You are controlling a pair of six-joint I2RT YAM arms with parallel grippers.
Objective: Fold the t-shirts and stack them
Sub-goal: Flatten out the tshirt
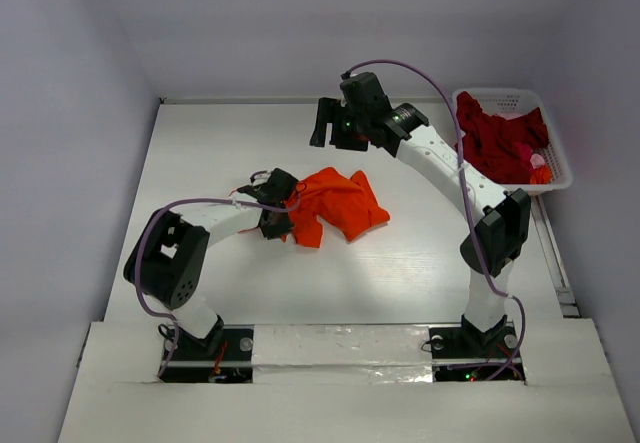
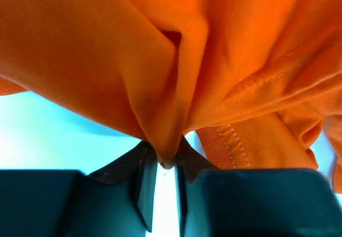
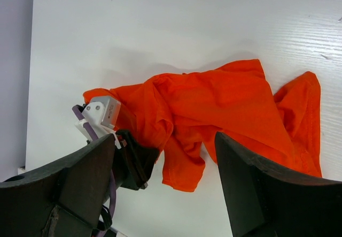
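Note:
A crumpled orange t-shirt [image 1: 340, 203] lies on the white table, left of centre. My left gripper [image 1: 283, 215] is at its left edge, shut on a pinched fold of the orange cloth [image 2: 160, 60]; the fold sits between the gripper's [image 2: 166, 159] tips. My right gripper [image 1: 330, 126] hangs open high over the far middle of the table, looking down on the orange t-shirt [image 3: 224, 103], with nothing between its fingers [image 3: 164, 140]. A dark red t-shirt [image 1: 500, 143] lies bunched in the basket at the far right.
The white latticed basket [image 1: 500, 93] stands at the far right corner, with a small pink and orange item [image 1: 540, 168] inside it. Grey walls close in the table on the left, back and right. The left arm's wrist [image 3: 128, 162] shows in the right wrist view.

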